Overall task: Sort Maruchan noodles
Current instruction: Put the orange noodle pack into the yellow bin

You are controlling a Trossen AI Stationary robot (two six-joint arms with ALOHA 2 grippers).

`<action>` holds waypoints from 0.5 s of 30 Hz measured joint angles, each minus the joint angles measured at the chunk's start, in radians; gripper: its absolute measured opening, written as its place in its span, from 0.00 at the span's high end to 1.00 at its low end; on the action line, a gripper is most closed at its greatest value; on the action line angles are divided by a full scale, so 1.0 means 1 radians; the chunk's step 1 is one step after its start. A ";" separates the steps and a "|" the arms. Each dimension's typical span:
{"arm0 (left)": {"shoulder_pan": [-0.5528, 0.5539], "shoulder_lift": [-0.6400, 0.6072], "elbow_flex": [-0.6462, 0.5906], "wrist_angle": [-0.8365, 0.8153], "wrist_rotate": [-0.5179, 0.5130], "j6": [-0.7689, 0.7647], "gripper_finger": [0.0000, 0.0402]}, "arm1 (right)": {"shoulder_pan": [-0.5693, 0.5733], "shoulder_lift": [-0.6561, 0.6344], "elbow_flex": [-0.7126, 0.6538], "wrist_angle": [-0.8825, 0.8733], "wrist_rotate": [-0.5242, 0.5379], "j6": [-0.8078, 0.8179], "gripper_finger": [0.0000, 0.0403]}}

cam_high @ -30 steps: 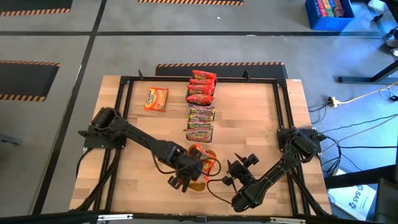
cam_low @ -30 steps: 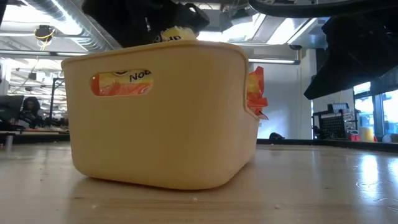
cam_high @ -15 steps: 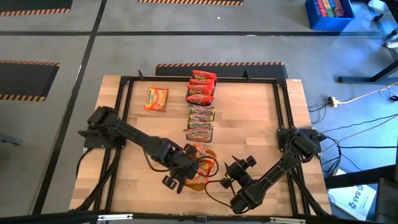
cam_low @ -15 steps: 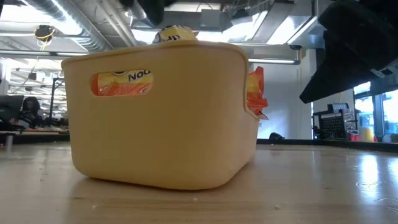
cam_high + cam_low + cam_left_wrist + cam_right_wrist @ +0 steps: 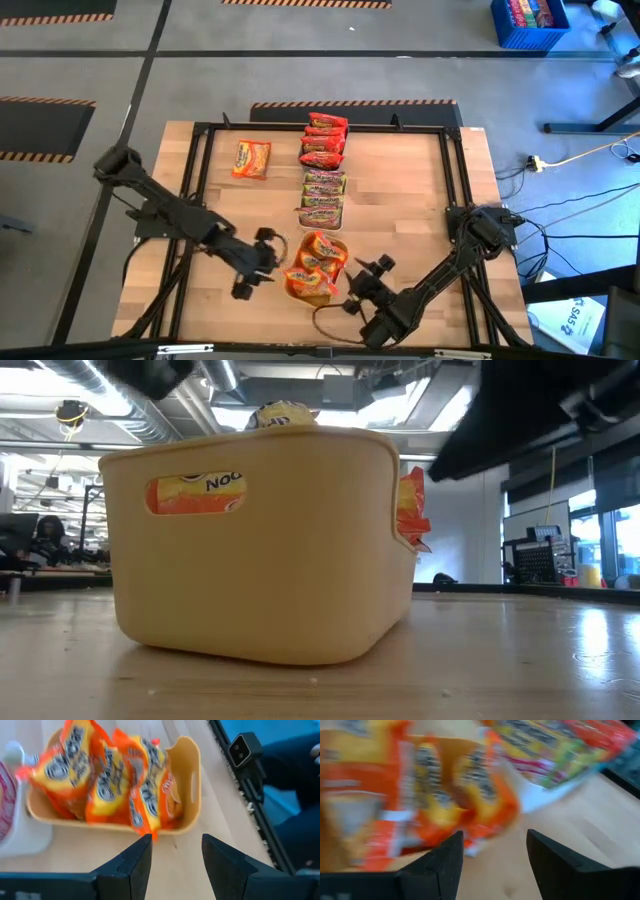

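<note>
My left gripper (image 5: pixel 252 277) hangs left of the orange-yellow tray (image 5: pixel 297 291), fingers spread, holding nothing. Orange noodle packets (image 5: pixel 318 262) fill that tray. My right gripper (image 5: pixel 362 283) sits right of it, fingers apart, empty.

It was an industrial lab or workshop: the wooden surface (image 5: pixel 400 200) stood on a grey concrete floor (image 5: pixel 300 70) marked with hazard-striped tape (image 5: pixel 352 103), and exposed ceiling ducts (image 5: pixel 90 395), strip lights and equipment-laden desks (image 5: pixel 545 560) filled the room behind.
</note>
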 joint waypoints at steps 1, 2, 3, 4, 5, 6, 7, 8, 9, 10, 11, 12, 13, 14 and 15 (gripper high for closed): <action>-0.012 -0.027 -0.046 0.036 -0.012 -0.029 0.59 | -0.010 0.000 0.007 0.057 -0.017 -0.078 0.51; -0.023 -0.048 -0.089 0.074 -0.020 -0.053 0.59 | -0.022 0.000 0.014 0.118 -0.042 -0.154 0.51; -0.035 -0.063 -0.135 0.117 -0.029 -0.075 0.59 | -0.035 0.000 0.021 0.170 -0.075 -0.232 0.51; -0.044 -0.075 -0.175 0.162 -0.036 -0.096 0.59 | -0.049 0.000 0.030 0.219 -0.110 -0.305 0.51; -0.054 -0.084 -0.213 0.203 -0.044 -0.113 0.59 | -0.065 0.000 0.043 0.263 -0.143 -0.370 0.51; -0.064 -0.088 -0.251 0.257 -0.048 -0.126 0.59 | -0.079 0.000 0.059 0.298 -0.176 -0.427 0.51; -0.072 -0.089 -0.286 0.317 -0.048 -0.135 0.59 | -0.092 -0.001 0.079 0.316 -0.206 -0.479 0.51; -0.081 -0.089 -0.319 0.368 -0.048 -0.144 0.59 | -0.103 -0.004 0.100 0.317 -0.236 -0.528 0.51; -0.089 -0.089 -0.350 0.413 -0.048 -0.149 0.59 | -0.113 -0.011 0.123 0.309 -0.262 -0.566 0.51; -0.097 -0.087 -0.382 0.462 -0.047 -0.154 0.59 | -0.120 -0.020 0.143 0.291 -0.278 -0.594 0.51; -0.103 -0.083 -0.410 0.509 -0.047 -0.164 0.59 | -0.123 -0.034 0.161 0.264 -0.285 -0.610 0.51; -0.107 -0.079 -0.436 0.550 -0.047 -0.171 0.59 | -0.128 -0.051 0.175 0.241 -0.299 -0.614 0.51; -0.111 -0.077 -0.462 0.594 -0.047 -0.173 0.59 | -0.133 -0.068 0.184 0.230 -0.334 -0.616 0.51; -0.115 -0.076 -0.484 0.635 -0.048 -0.175 0.59 | -0.141 -0.084 0.187 0.225 -0.390 -0.616 0.51; -0.119 -0.076 -0.503 0.680 -0.052 -0.174 0.59 | -0.148 -0.096 0.187 0.225 -0.442 -0.612 0.51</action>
